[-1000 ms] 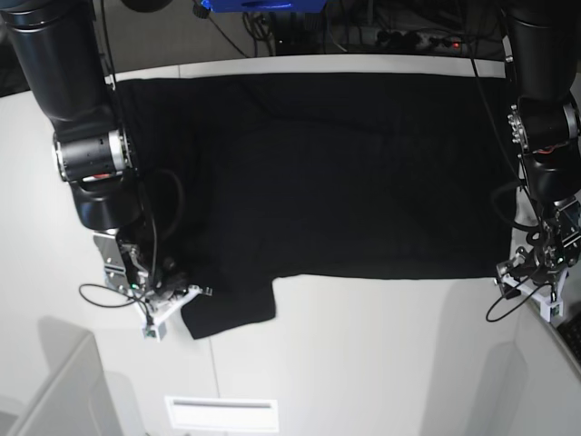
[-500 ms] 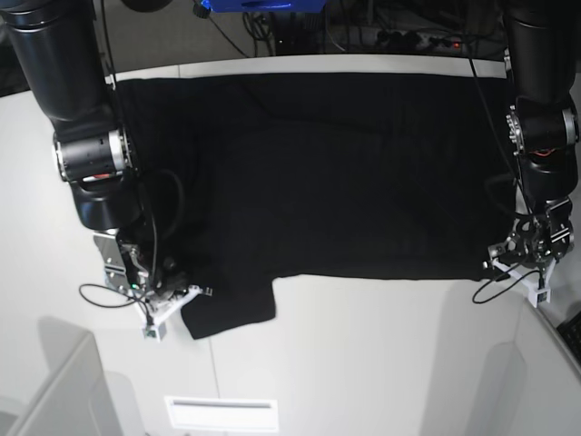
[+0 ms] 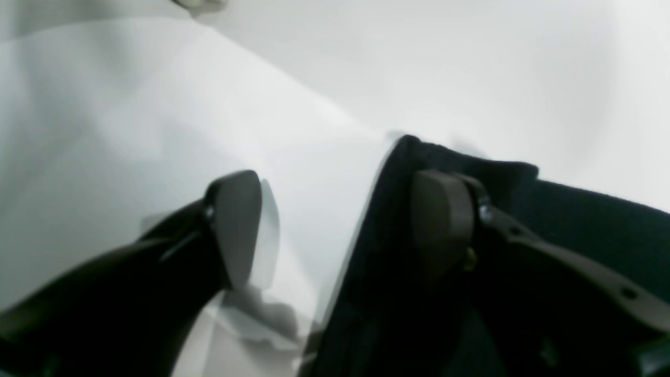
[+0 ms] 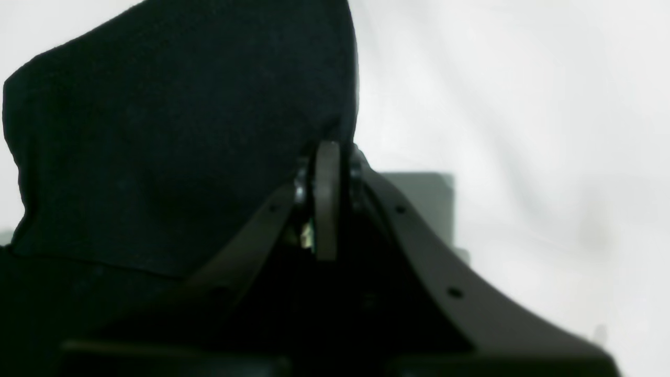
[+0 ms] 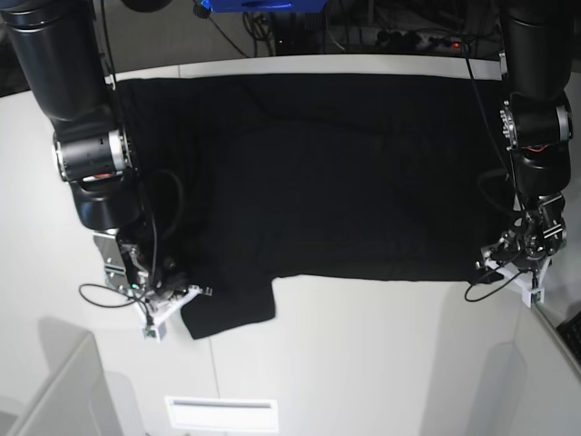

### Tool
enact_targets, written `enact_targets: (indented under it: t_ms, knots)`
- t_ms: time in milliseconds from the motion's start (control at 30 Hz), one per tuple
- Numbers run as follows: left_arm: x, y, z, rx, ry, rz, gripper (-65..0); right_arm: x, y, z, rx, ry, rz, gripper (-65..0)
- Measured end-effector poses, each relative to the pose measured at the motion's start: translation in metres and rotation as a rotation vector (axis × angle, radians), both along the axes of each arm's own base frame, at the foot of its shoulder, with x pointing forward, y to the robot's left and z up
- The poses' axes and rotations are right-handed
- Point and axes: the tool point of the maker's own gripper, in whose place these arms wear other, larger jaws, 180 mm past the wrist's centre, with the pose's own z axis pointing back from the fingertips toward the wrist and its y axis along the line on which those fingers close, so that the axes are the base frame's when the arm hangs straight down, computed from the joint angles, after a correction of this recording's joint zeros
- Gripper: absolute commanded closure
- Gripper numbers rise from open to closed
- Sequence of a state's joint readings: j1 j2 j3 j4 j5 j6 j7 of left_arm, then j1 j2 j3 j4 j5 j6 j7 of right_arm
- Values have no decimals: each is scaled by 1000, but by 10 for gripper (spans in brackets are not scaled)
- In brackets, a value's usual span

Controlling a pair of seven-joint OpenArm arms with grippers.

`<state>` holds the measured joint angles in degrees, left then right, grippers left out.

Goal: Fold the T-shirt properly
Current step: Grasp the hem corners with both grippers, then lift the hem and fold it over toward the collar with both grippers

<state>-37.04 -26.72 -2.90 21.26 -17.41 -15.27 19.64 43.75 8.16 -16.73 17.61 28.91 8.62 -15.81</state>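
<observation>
Black fabric fills the base view: we see the T-shirt [image 5: 336,173] spread flat on the white table [image 5: 381,363], our right gripper [image 5: 172,295] at its sleeve, our left gripper [image 5: 508,263] at its opposite near corner. In the left wrist view, the jaws stand apart, one pad [image 3: 442,220] over the T-shirt [image 3: 576,225], the other beside its edge; closing too high could miss the hem. In the right wrist view, the jaws are clamped on the T-shirt [image 4: 178,131]; a thin pinch might slip.
</observation>
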Motion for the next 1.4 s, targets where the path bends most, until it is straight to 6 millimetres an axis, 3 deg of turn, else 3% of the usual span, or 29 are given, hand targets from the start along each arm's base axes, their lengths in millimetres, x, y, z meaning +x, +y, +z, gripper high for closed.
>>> enact_targets:
  t_ms: [200,400,733,867,1000,1067,1200,1300,1400]
  knots:
    - [0,-4,-1,-9,-12,-15,0,-1,0,-2,1,-4,-2,0]
    - [0,-6,-1,8,-71,-24,0,-1,0,-1,4,-12,-5,0]
    - [0,-25,8,57,-87,-107,0,0,1,13,-14,-69,44,0]
    - [3,-27,13,49,-108,-110,0,-1,9,18,-6,-104,65,0]
    - [-5,-5,20,-3,-115,1,0,-4,15,22,-3,-133,86,0]
    - [-4,1,32,21,-121,-3,0,-3,12,28,-8,-152,90,0]
    - [-1,-16,53,64,-180,-77,0,0,5,35,33,-148,42,0]
    - [-11,-28,49,63,-144,-118,0,-3,-11,39,67,-140,-19,0]
    - [-18,-29,48,79,-123,-128,0,-7,-19,38,65,-110,-33,0]
